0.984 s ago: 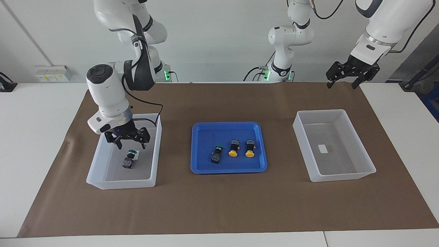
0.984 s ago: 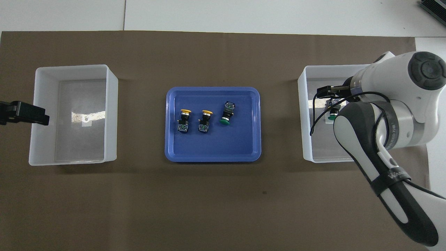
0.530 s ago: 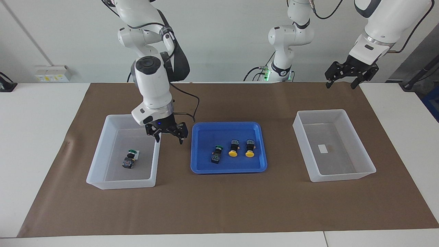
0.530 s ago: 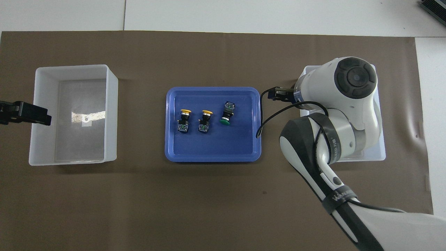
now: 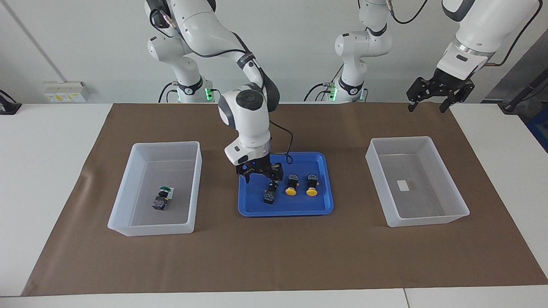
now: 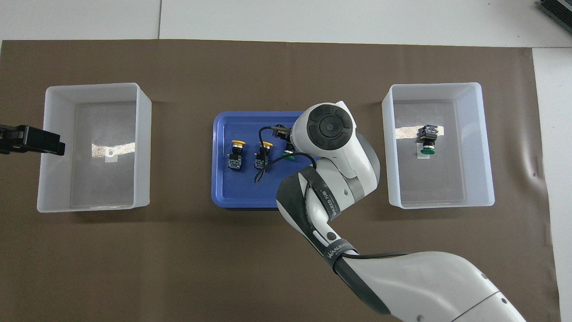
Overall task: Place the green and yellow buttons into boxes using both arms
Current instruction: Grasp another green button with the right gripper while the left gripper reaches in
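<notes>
Facing view shows you the right arm bent down from its base, wrist vertical, with the right gripper [image 5: 260, 175] low over the shallow blue plastic tray [image 5: 257, 210] at mid-table. Its fingers stand wide apart and empty, still above the green-capped push-button with the black body [image 5: 269, 194] that lies in the tray; they do not touch it. Beside that button, toward the left arm's end, lie the two yellow mushroom-capped buttons [image 5: 291, 185]. Your other green-capped button [image 6: 427, 141] rests on the floor of the translucent white plastic bin [image 6: 486, 147] at the right arm's end. The left arm waits raised, its left gripper [image 5: 439, 93] wide open and empty, near the matching empty bin [image 5: 445, 169].
</notes>
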